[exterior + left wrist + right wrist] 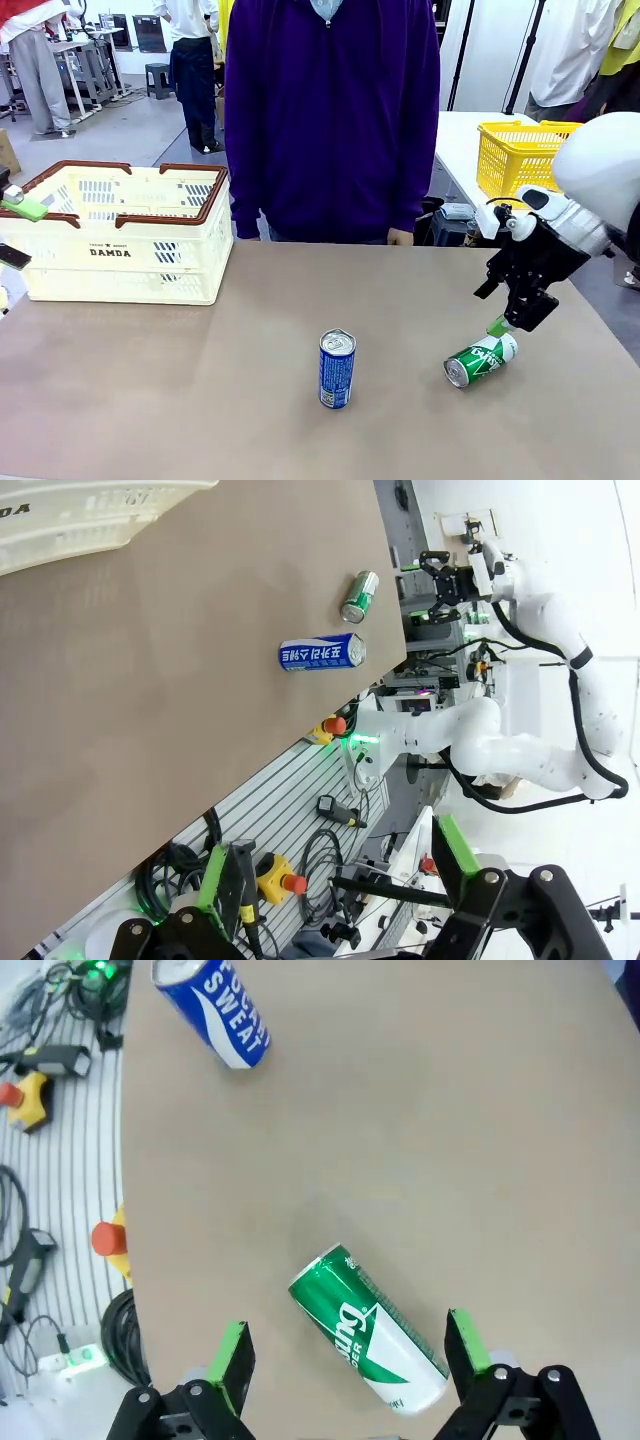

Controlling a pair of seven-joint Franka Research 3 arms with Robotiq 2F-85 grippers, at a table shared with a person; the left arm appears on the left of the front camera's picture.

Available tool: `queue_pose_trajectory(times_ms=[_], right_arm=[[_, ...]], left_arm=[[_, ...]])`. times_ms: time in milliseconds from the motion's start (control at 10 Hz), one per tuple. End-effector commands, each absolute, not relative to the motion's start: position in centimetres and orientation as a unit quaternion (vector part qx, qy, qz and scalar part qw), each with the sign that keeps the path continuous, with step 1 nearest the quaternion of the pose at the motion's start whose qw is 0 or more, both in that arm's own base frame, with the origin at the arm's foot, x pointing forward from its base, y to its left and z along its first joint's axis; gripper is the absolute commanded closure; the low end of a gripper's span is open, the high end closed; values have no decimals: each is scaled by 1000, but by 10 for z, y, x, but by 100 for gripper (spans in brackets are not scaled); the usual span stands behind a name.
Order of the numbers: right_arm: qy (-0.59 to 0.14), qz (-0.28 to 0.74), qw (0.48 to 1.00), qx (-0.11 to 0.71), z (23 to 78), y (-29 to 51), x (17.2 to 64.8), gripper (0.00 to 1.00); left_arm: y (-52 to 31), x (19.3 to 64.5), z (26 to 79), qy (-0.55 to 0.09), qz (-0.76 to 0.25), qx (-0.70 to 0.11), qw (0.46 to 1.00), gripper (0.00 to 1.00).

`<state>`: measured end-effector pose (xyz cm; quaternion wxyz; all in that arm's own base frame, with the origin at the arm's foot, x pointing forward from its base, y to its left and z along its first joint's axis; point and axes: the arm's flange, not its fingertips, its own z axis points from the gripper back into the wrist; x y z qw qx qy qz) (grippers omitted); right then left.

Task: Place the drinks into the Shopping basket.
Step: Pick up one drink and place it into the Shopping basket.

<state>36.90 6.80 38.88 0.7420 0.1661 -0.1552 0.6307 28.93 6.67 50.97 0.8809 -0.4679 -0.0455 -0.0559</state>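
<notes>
1. We see the right pincer (512, 324) spread wide and empty, just above the green can (481, 359).
2. That can lies on its side on the table (180, 400), below this pincer's fingers (232, 1348).
3. The blue can (337, 369) stands upright, well apart from it.
4. Our left pincer (335, 865) is spread and empty, beside the Shopping basket (120, 270), with both cans far off.
</notes>
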Motion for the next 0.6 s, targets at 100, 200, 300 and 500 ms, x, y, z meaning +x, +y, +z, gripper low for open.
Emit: queue_pose_trajectory(times_ms=[100,200,300,500], right_arm=[[-155,631,742,166,389,68,369,0],[-121,728,653,170,372,75,377,0],[-94,743,640,170,357,72,383,0],[-53,767,625,135,338,72,389,0]], left_arm=[[65,289,511,-48,-52,-475,877,0],[65,289,511,-48,-52,-475,877,0],[65,289,511,-48,-52,-475,877,0],[65,289,511,-48,-52,-475,877,0]])
